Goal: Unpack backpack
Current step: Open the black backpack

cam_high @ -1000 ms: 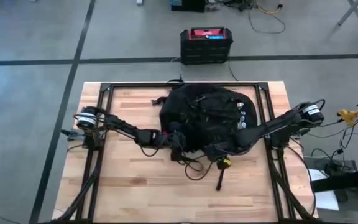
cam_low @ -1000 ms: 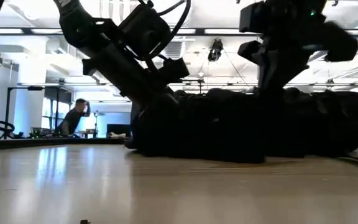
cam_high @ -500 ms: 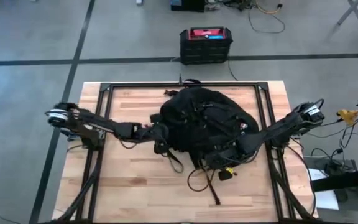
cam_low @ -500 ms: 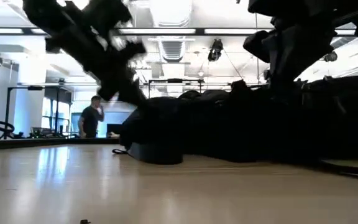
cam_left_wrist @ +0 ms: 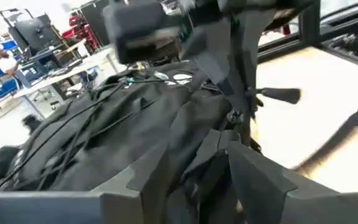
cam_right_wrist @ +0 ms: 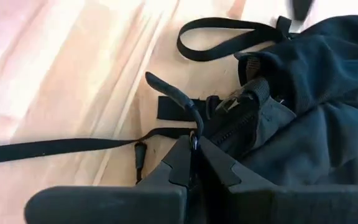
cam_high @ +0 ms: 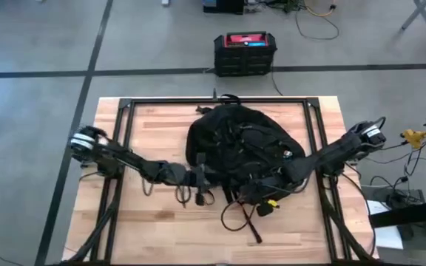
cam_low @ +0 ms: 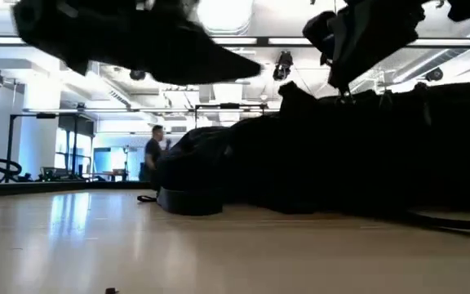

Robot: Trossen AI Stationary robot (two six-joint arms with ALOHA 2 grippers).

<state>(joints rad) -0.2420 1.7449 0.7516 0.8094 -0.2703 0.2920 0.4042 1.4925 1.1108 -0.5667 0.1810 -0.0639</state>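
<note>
Lying across the table: backpack (cam_high: 239, 151), a rounded black heap, centred and toward the 12 o'clock edge of the wooden table (cam_high: 146, 236).
Backpack edges: top handle close to the black frame rail (cam_high: 213, 101) at 12 o'clock; loose straps (cam_high: 235, 216) trail off its 6 o'clock side onto bare wood.
Left gripper (cam_high: 200, 181): at the backpack's 7 o'clock corner, its arm stretching in from 9 o'clock; wrist view shows black fabric bunched right at its fingers (cam_left_wrist: 253, 174), but whether they are clenched on it, cannot tell.
Right gripper (cam_right_wrist: 193, 149): at the backpack's 5 o'clock edge, arm reaching in from 3 o'clock; fingers pinched together on a zipper pull (cam_right_wrist: 178, 93) beside the zip.
Open room: wide bare wood along the 6 o'clock half of the table, apart from the straps; narrower strips at 9 and 3 o'clock inside the frame.
Low view: backpack (cam_low: 341, 155) fills the right side; a person (cam_low: 153, 151) stands far back in the room.
Off table: black box with red top (cam_high: 245, 52) on the floor at 12 o'clock.
</note>
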